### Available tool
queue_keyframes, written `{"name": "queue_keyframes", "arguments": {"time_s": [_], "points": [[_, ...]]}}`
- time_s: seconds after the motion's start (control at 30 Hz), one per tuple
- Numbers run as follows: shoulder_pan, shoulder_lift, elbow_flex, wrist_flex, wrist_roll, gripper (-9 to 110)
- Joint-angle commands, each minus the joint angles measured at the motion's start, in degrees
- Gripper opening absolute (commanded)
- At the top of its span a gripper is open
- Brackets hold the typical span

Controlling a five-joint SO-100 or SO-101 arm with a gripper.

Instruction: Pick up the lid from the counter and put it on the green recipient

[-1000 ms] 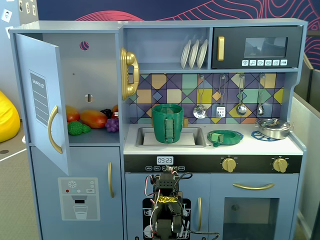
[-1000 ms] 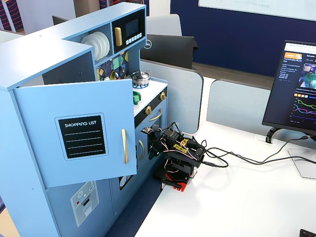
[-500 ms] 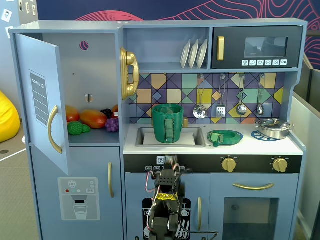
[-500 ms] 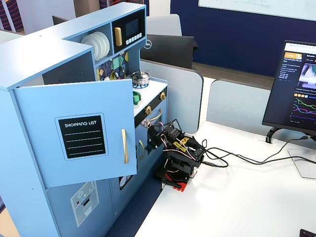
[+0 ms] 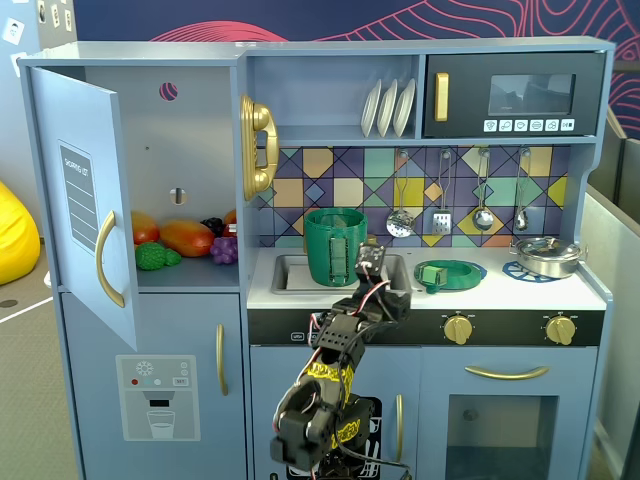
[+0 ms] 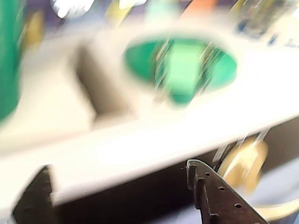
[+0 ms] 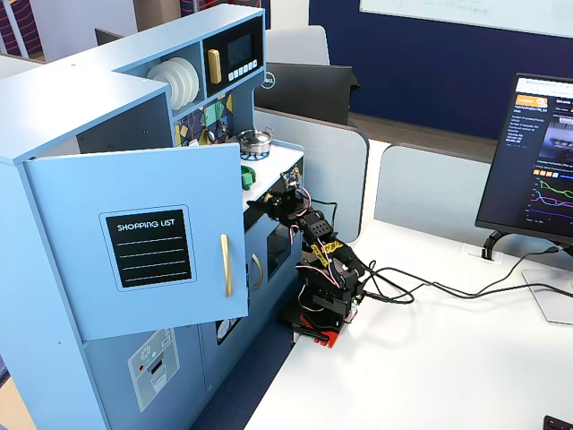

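One tall dark-green plastic pot [image 5: 335, 246] stands in the sink recess at frame centre of a fixed view; its inside is not visible. One flat round green lid with square knob [image 5: 449, 274] lies on the white bench [image 5: 500, 292], right of the sink, well apart from the pot. One low steel pot [image 5: 546, 256] sits far right. Three white plates [image 5: 388, 108] stand on the upper shelf. Black gripper [image 5: 369, 258] hovers in front of the sink; jaws grip nothing, opening indeterminable.
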Motion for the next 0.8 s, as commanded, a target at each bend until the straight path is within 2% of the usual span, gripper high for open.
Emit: {"name": "queue_keyframes", "arguments": {"time_s": [0.0, 0.27, 0.77], "points": [[4.22, -7.47, -6.77, -7.56, 2.29, 48], [7.29, -20.39, -8.26, -23.73, 2.72, 52], [6.15, -41.84, -18.02, -36.30, 1.05, 52]]}}
